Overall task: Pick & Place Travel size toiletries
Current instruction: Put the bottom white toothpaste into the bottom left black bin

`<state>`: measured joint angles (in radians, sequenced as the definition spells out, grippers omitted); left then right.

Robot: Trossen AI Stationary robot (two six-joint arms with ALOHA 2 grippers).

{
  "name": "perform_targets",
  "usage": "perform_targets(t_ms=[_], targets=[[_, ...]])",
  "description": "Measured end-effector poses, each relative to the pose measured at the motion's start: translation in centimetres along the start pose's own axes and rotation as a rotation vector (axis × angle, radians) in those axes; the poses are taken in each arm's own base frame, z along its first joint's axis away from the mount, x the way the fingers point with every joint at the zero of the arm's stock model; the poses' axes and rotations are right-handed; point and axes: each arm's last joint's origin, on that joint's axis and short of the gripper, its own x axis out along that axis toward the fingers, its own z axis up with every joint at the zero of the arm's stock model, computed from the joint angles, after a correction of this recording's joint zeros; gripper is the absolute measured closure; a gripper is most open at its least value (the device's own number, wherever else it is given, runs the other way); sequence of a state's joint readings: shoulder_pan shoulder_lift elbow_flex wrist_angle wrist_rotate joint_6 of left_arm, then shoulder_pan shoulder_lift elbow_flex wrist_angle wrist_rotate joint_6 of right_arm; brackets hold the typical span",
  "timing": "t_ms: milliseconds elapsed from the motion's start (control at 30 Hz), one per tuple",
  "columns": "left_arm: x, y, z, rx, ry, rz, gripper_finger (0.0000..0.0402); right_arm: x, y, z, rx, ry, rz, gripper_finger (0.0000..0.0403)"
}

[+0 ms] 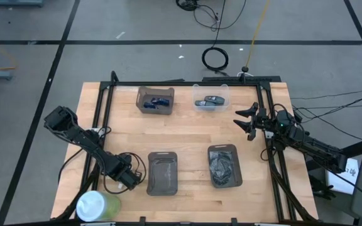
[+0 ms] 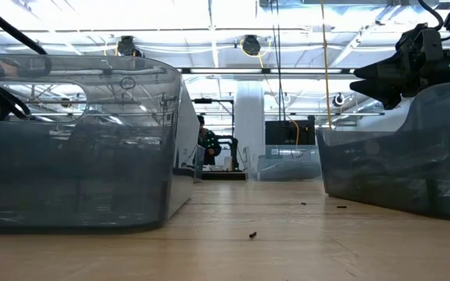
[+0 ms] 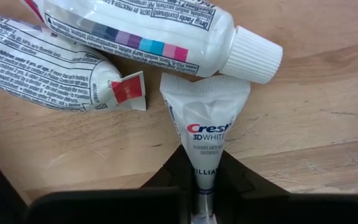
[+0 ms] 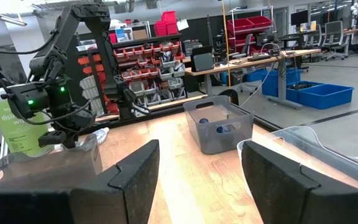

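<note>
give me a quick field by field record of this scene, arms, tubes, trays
left gripper: low at the table's near left, shut on a toothpaste tube
loose tubes: two more lie on the wood right beside the held one
right gripper: raised by the table's far right edge, jaws open, empty
near trays: two dark trays, the right one holding dark items
far bins: two, with small items inside
green canister: near left corner

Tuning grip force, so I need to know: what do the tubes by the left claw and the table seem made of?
The tube in the left claw looks like soft, glossy white laminated plastic: its crimped end is creased. The second tube has a ribbed white cap, probably hard plastic. The third tube is wrinkled, so it is also soft. The table is light wood with visible grain, matte.
</note>
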<state>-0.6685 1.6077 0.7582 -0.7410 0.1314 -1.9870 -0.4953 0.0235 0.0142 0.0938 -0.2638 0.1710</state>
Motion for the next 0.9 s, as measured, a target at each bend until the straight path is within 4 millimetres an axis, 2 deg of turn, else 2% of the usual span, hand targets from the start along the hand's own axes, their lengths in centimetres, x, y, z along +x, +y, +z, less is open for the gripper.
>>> perform_targets(t_ms=[367, 500, 633, 900], targets=[[-0.2, -0.1, 0.3, 0.062, 0.032, 0.022, 0.038, 0.0, 0.0, 0.0, 0.0, 0.0, 0.0, 0.0187], [-1.2, 0.3, 0.4, 0.082, 0.039, 0.028, 0.038, 0.0, 0.0, 0.0, 0.0, 0.0, 0.0, 0.0187], [-2.2, 0.5, 0.6, 0.084, -0.05, -0.043, 0.0381, 0.0, 0.0, 0.0, 0.0, 0.0, 0.0, 0.0184], [-3.9, 0.9, 0.7, 0.096, -0.098, -0.15, 0.0381, 0.0, 0.0, 0.0, 0.0, 0.0, 0.0, 0.0186]])
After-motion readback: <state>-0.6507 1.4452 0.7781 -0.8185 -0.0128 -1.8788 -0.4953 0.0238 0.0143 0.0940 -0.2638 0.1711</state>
